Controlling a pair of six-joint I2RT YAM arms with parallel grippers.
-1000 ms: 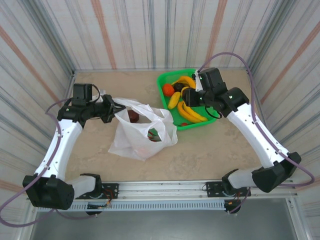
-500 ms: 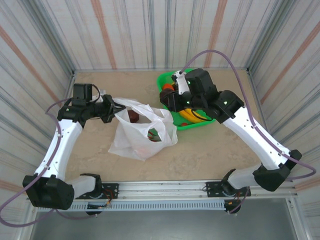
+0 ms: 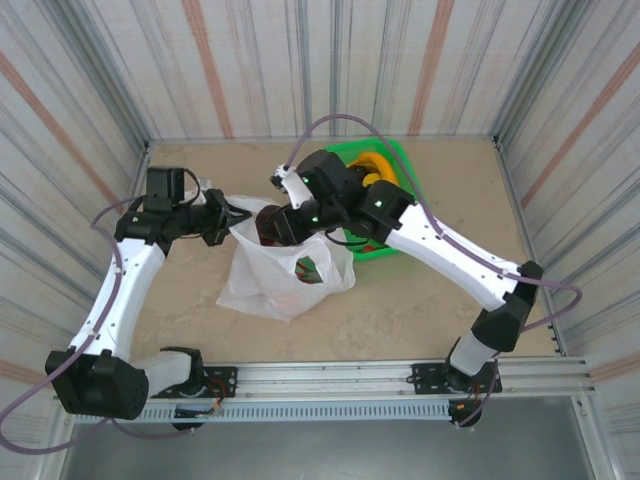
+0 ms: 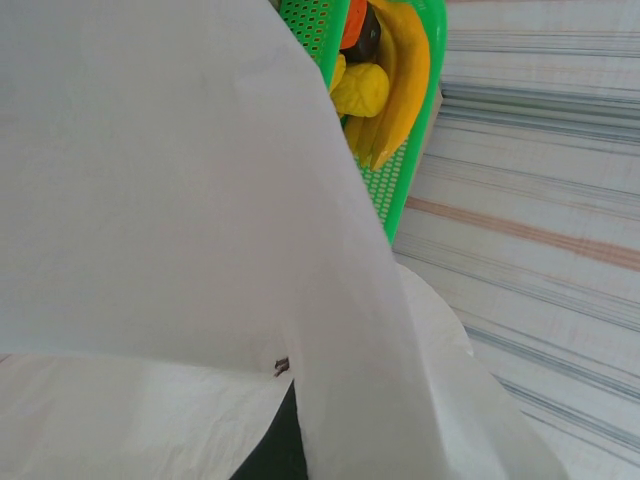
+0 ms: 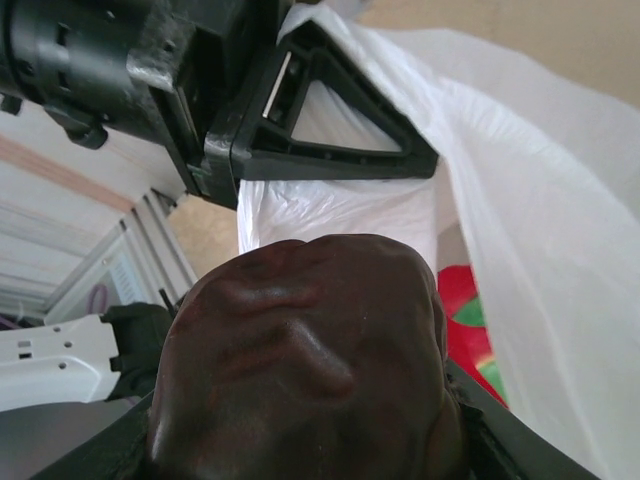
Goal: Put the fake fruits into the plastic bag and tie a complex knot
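The dark maroon fruit (image 5: 300, 370) sits clamped in the right end effector (image 3: 272, 226), above the open mouth of the plastic bag (image 3: 285, 275) at the middle of the desk (image 3: 420, 300). The left end effector (image 3: 228, 218) is pinched together on the bag's left rim. The green basket (image 4: 395, 200), far right, holds bananas (image 4: 405, 80).

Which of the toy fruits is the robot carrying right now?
The dark maroon fruit, gripped in the right arm's fingers over the plastic bag's mouth. The bananas lie loose in the green basket; a red-green one sits inside the bag.
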